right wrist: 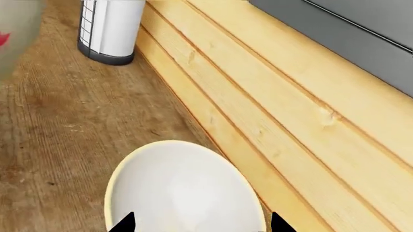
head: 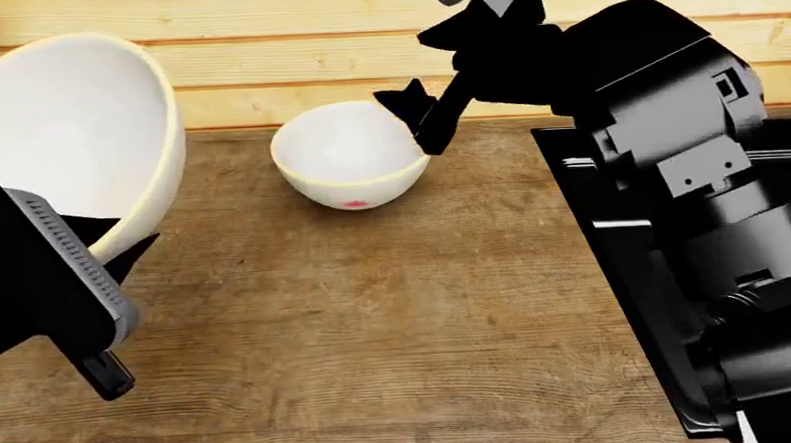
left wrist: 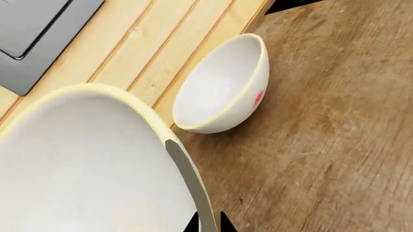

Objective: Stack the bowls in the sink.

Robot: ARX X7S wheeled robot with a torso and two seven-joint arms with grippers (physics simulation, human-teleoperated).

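The large cream-white bowl is lifted off the counter at the left. My left gripper is shut on its yellowish rim, one finger inside and one outside. The smaller white bowl with a red mark stands upright on the wooden counter by the back wall; it also shows in the left wrist view. My right gripper hovers open at its right rim; in the right wrist view the bowl lies between and below the spread fingertips. The black sink is at the right, mostly hidden by my right arm.
A pale wooden plank wall runs along the back of the counter. A white canister stands by the wall at the far left. A grey panel sits on the wall above the planks.
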